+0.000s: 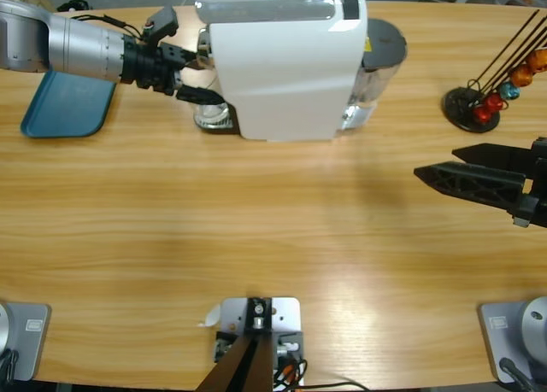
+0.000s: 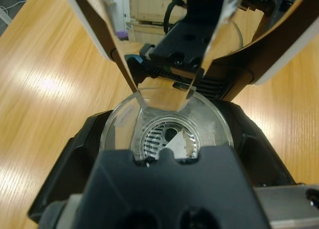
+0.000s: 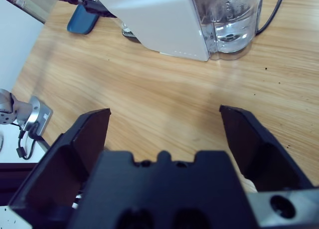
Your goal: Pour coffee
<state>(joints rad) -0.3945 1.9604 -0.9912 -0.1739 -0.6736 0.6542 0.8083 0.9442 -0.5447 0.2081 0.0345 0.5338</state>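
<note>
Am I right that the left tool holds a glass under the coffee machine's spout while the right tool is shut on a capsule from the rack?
Not quite. The right tool is open and holds nothing, as the right wrist view shows; it hovers over bare table, apart from the capsule rack. The rest stands: the left tool holds the glass at the coffee machine.
</note>
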